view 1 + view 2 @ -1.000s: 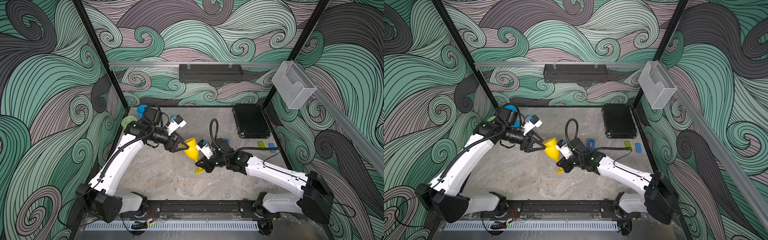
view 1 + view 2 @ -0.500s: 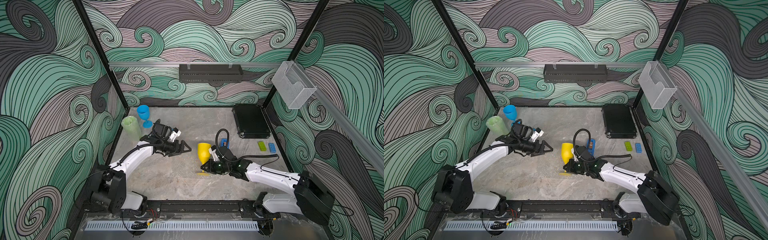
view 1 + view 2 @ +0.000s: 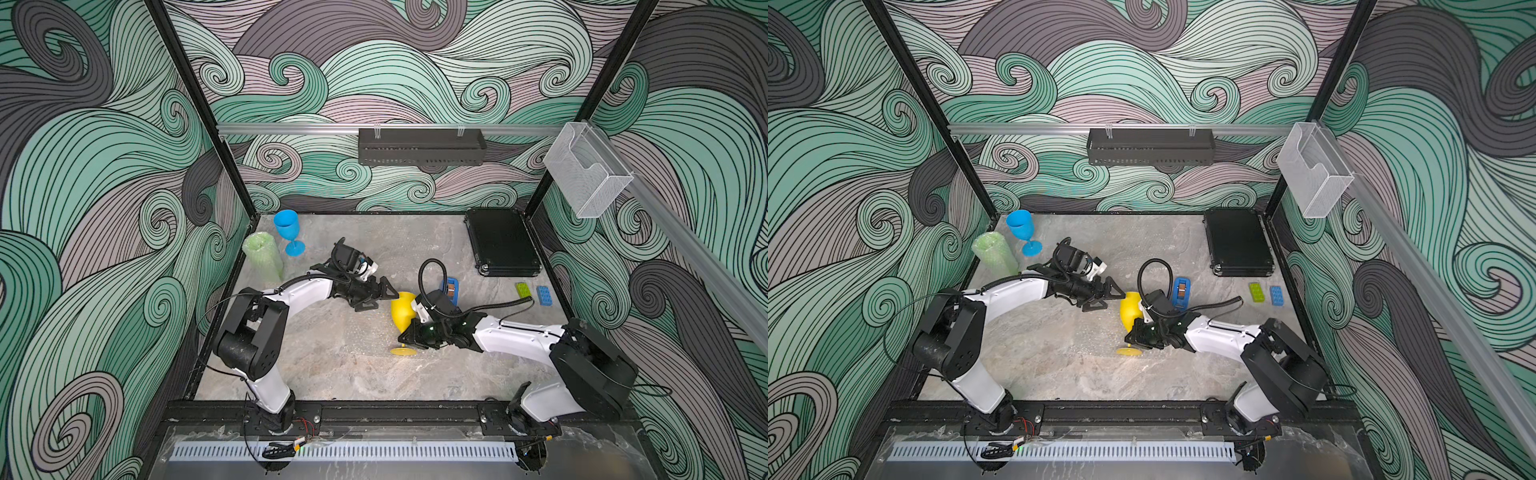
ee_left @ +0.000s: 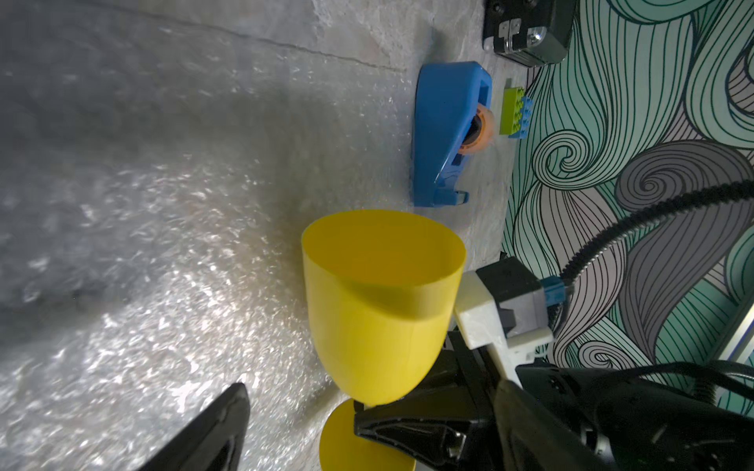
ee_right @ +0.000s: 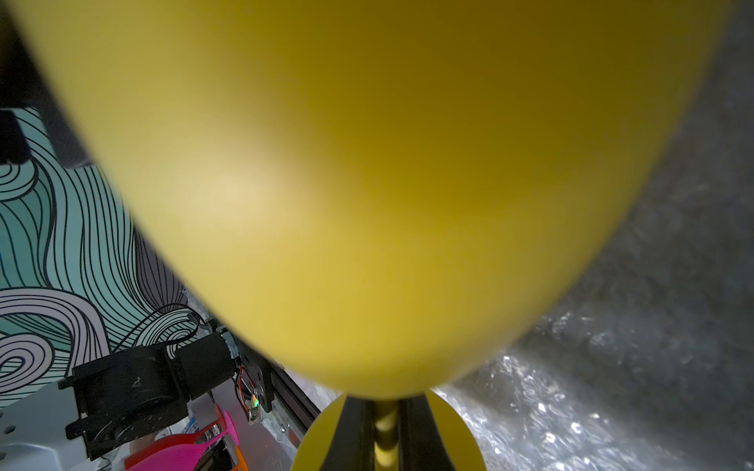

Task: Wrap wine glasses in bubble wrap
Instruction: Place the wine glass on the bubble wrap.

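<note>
A yellow wine glass (image 3: pixel 402 313) (image 3: pixel 1130 311) stands about upright, with its foot (image 3: pixel 403 351) down on the clear bubble wrap (image 4: pixel 163 244) spread over the table. My right gripper (image 3: pixel 411 338) (image 5: pixel 385 436) is shut on its stem, just under the bowl. Open and holding nothing, my left gripper (image 3: pixel 380 300) (image 3: pixel 1106 300) sits right beside the bowl's rim. The bowl (image 4: pixel 379 301) lies just ahead of its jaws in the left wrist view. A blue wine glass (image 3: pixel 287 230) stands bare at the back left. Beside it, a green wine glass (image 3: pixel 262 257) is rolled in bubble wrap.
A blue tape dispenser (image 3: pixel 451 289) (image 4: pixel 449 130) lies just behind the right wrist. A black case (image 3: pixel 503 241) sits at the back right. A green brick (image 3: pixel 523 289) and a blue brick (image 3: pixel 544 296) lie near the right wall.
The yellow glass went from tilted in the air between both grippers to upright on the sheet. My left gripper let go of the bowl, opened wider, drew back, then returned beside it.
</note>
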You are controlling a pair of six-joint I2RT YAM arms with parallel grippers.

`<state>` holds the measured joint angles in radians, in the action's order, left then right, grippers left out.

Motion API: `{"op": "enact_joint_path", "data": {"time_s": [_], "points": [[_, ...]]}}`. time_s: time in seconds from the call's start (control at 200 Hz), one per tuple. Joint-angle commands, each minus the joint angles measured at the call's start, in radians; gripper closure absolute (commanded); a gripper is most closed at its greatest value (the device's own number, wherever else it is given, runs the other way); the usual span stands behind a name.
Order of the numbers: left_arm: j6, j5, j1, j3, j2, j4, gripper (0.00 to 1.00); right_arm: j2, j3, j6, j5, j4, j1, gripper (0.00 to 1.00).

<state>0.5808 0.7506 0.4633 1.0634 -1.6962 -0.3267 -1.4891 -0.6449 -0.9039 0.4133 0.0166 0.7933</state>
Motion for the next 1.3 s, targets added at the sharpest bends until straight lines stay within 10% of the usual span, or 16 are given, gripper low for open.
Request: {"op": "enact_joint_path", "data": {"time_s": [0.0, 0.891, 1.291], "points": [[0.004, -0.01, 0.029, 0.049, -0.021, -0.033, 0.07, -0.008, -0.018, 0.023, 0.022, -0.009, -0.008, 1.0], [-0.013, -0.117, 0.057, 0.082, -0.158, -0.146, 0.19, -0.086, -0.036, 0.06, 0.07, -0.102, -0.043, 0.93], [-0.055, -0.168, 0.061, 0.08, -0.156, -0.187, 0.22, 0.133, -0.081, 0.162, 0.005, -0.334, -0.067, 0.57]]}}
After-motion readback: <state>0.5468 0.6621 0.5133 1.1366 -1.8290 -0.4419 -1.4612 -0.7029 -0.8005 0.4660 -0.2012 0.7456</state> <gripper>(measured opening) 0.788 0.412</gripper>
